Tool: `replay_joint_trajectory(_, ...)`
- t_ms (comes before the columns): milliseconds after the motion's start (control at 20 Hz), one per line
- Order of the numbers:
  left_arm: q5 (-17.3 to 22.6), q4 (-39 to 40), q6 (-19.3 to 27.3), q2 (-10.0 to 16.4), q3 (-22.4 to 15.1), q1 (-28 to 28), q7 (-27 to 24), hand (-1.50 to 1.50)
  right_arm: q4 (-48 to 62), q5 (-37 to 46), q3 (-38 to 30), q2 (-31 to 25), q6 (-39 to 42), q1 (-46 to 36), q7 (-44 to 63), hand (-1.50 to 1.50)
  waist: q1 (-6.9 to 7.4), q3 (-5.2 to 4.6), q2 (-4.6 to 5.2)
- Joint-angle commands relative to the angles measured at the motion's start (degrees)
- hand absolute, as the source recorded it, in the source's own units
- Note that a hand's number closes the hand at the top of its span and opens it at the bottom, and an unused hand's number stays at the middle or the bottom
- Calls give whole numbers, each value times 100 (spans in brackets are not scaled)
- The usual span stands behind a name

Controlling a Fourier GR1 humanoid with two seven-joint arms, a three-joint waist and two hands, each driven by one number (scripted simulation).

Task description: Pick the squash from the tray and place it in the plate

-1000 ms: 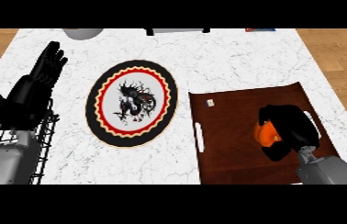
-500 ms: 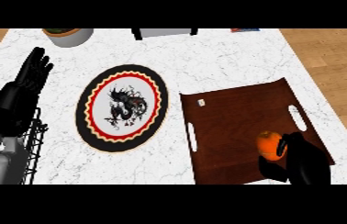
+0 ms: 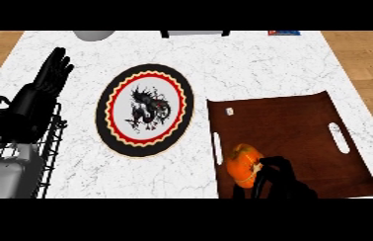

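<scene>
One squash point(image 3: 241, 167) is held by the right hand point(image 3: 281, 183) over the tray point(image 3: 291, 121).

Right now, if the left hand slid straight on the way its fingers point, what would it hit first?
The left hand would likely reach the grey bowl at the far edge; only bare counter lies between, though depth is unclear.

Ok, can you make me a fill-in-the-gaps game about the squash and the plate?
1. The squash on the brown tray is coloured ____.
2. The plate lies on the tray's ____ side.
3. The hand touching the squash is the robot's ____ one.
Missing words: orange; left; right.
</scene>
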Motion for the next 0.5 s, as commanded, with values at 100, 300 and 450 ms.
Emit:
replay_joint_trajectory(100,-224,88,56,-132,-185,-122,-133,0,61,809,1705,206,8,-910,1713,150,273,16,104)
replay_joint_trajectory(300,-7,70,-80,-97,-133,-464,117,0,203,392,1329,186,282,-1667,1769,150,382,17,131)
replay_joint_trajectory(450,-92,175,-71,-172,-223,-505,41,0,504,14,1068,185,132,-2141,1832,150,445,17,160)
